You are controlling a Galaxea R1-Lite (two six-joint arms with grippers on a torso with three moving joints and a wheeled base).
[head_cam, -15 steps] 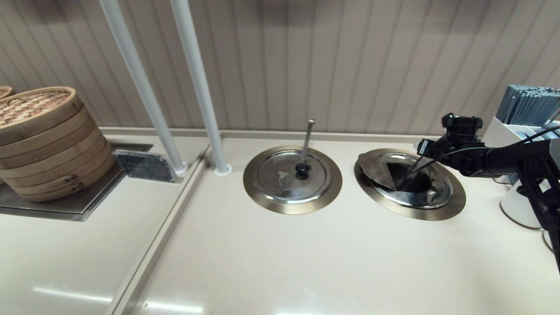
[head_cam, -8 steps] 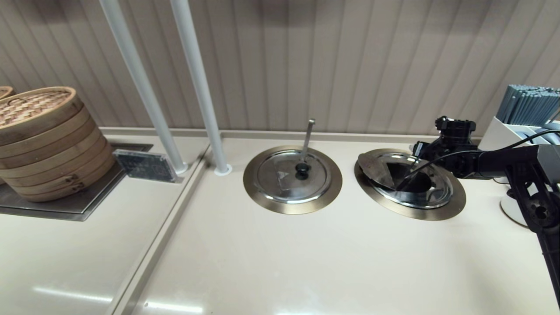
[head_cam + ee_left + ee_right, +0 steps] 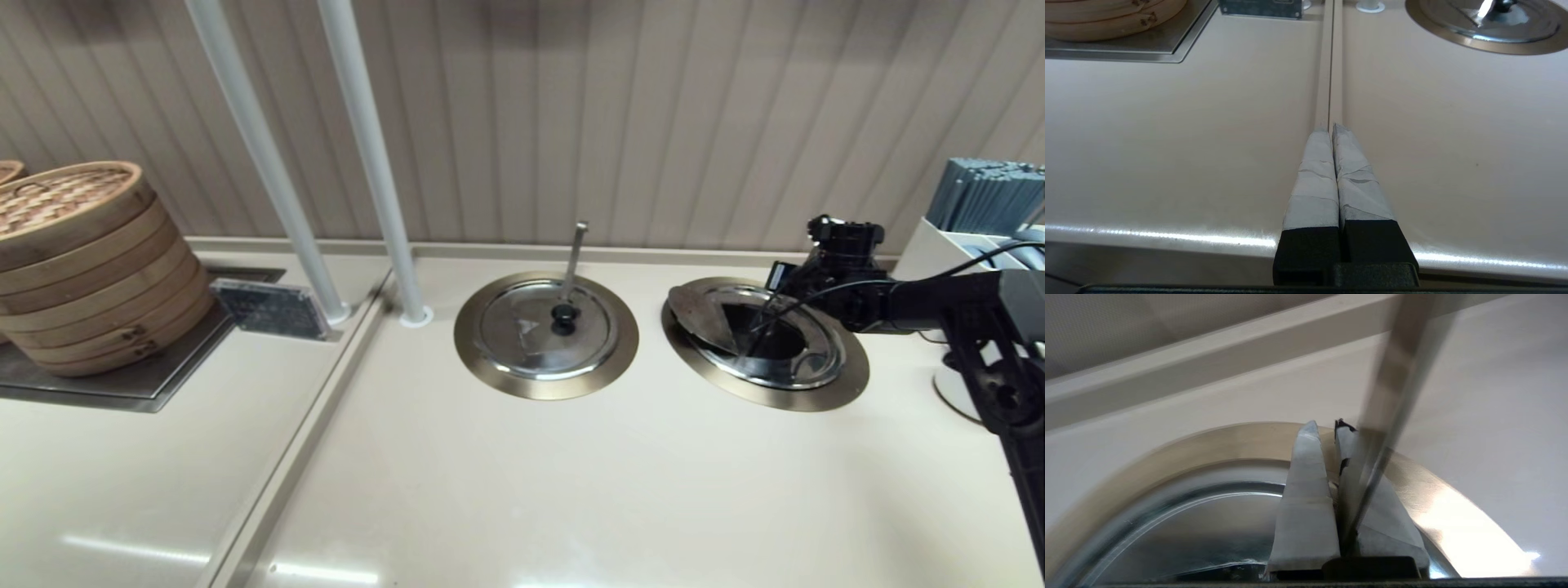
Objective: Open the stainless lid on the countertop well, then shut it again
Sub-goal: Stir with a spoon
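Note:
The stainless lid is folded open: its raised half (image 3: 700,314) tilts at the left of the countertop well (image 3: 841,384), whose dark inside (image 3: 771,343) is exposed. The other half (image 3: 816,351) lies flat. The slanting ladle handle (image 3: 763,320) rises from the opening. My right gripper (image 3: 782,279) hovers over the well's back right rim. In the right wrist view this gripper (image 3: 1325,428) is closed on the ladle handle (image 3: 1396,388), which stands between its fingers. The lid's knob is hidden. My left gripper (image 3: 1331,126) is parked, shut, above the counter's front edge.
The twin lid (image 3: 535,327) with an upright ladle handle (image 3: 575,253) stays closed to the left. Stacked bamboo steamers (image 3: 82,261), a small sign (image 3: 269,309) and two white poles (image 3: 375,163) stand further left. A white holder of grey sticks (image 3: 980,212) stands at the far right.
My right gripper has shifted a little left and toward the back wall, over the well's rim. The ladle handle has tipped slightly more upright. The lid's raised half has not moved.

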